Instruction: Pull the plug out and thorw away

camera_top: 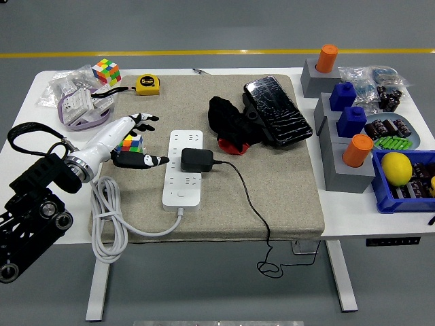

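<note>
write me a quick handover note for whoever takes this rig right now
Left hand: open, fingers spread, holding nothing, hovering just left of the white power strip.
Right hand: not in view.
Black plug adapter: seated in the strip on the beige mat; its cable trails off the mat's front edge.
Done: nothing pulled yet.
Left: grasp the adapter, pull it out, throw it away.

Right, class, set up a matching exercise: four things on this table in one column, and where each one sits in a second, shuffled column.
Things:
1. black plug
2. yellow tape measure
3. lemon
4. left hand

Places:
A. in the blue bin
B. on the white power strip
C. just left of the power strip
D. at the mat's far left corner

Pairs: 1-B, 2-D, 3-A, 4-C
</note>
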Motion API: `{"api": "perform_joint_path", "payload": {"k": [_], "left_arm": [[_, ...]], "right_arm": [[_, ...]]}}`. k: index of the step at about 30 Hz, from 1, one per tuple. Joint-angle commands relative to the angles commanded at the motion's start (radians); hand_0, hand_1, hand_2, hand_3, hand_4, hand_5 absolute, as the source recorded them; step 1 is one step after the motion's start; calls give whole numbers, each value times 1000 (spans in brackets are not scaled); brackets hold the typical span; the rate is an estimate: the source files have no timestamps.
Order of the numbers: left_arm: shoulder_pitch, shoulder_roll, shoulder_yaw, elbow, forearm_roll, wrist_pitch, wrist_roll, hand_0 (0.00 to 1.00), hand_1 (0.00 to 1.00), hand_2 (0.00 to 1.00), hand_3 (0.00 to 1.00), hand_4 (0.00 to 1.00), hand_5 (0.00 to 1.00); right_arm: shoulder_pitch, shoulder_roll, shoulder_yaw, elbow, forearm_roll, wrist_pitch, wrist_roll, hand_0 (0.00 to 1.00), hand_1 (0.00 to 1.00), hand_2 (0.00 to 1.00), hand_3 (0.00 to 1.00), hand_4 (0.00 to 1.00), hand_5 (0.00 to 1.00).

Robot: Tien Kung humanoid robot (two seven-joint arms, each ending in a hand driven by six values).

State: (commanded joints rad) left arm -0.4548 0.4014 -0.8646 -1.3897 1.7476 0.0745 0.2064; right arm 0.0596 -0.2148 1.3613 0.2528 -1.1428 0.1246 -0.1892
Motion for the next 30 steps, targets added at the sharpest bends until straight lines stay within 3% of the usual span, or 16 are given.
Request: {"api": "perform_joint_path", "payload": {"k": [14, 19, 29, 30], "left_arm": [[-169, -62, 195, 147, -28, -23, 35, 723, 779, 761, 797, 998, 145], [-199, -91, 243, 186, -56, -22, 38, 704, 760, 751, 798, 998, 155], [-230, -125, 266, 242, -117, -1, 36, 671, 743, 733, 794, 998, 162], [-234, -127, 269, 248, -123, 0, 36, 612, 700, 694, 756, 977, 182]], "right_arm": [[4, -6, -18, -7, 5, 1, -2, 683, 723, 741, 727, 998, 506], [5, -7, -33, -4, 13, -1, -1, 680, 719, 740, 725, 998, 504], [4, -8, -31, -7, 9, 0, -2, 680, 720, 740, 724, 998, 503], [4, -8, -30, -7, 8, 0, -2, 680, 719, 738, 721, 998, 502]]}}
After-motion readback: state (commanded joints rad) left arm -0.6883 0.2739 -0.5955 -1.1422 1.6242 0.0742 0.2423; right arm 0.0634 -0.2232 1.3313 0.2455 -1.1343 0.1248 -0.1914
